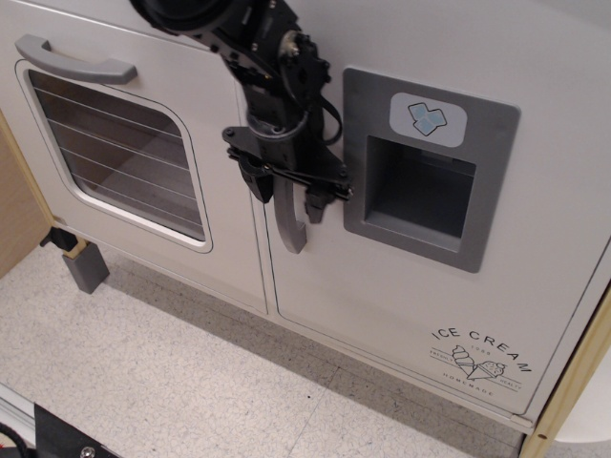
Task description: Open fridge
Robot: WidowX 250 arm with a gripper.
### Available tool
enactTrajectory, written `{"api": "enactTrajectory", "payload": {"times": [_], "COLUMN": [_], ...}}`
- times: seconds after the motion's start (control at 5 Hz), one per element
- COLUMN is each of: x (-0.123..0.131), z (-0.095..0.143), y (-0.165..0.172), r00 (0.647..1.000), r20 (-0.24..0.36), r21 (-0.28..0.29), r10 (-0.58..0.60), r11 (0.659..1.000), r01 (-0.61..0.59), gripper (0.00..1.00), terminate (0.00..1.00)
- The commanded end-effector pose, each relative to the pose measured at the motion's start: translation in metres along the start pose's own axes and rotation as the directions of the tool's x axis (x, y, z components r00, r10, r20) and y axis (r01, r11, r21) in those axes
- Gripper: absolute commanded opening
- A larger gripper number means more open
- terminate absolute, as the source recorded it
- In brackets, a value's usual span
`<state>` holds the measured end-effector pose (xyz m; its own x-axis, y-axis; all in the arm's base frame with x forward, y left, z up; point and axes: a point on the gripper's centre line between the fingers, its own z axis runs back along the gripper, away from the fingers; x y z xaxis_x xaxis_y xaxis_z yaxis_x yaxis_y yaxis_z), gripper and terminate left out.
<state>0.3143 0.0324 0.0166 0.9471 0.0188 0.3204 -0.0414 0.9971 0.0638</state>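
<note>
We see a speckled floor (172, 382) at the bottom of the frame. Above it, the big white fridge (410, 305) door fills the right side and looks shut. Its curved grey handle (290, 224) sits near the middle. Our black pincer (286, 194) is open, with one finger on each side of the handle. In the upper left is the oven door (124, 153) with a window.
</note>
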Motion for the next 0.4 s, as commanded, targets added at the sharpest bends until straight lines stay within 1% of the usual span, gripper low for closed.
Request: {"api": "enactTrajectory", "payload": {"times": [0.0,0.2], "x": [0.007,-0.011], "z": [0.01,0.018], "y": [0.0,0.002], "r00": [0.997,0.998], "r20": [0.065,0.04], "r21": [-0.009,-0.017], "r10": [-0.029,-0.047], "r11": [1.0,0.999], "r01": [0.03,0.047], "gripper": [0.0,0.0], "terminate": [0.0,0.0]}}
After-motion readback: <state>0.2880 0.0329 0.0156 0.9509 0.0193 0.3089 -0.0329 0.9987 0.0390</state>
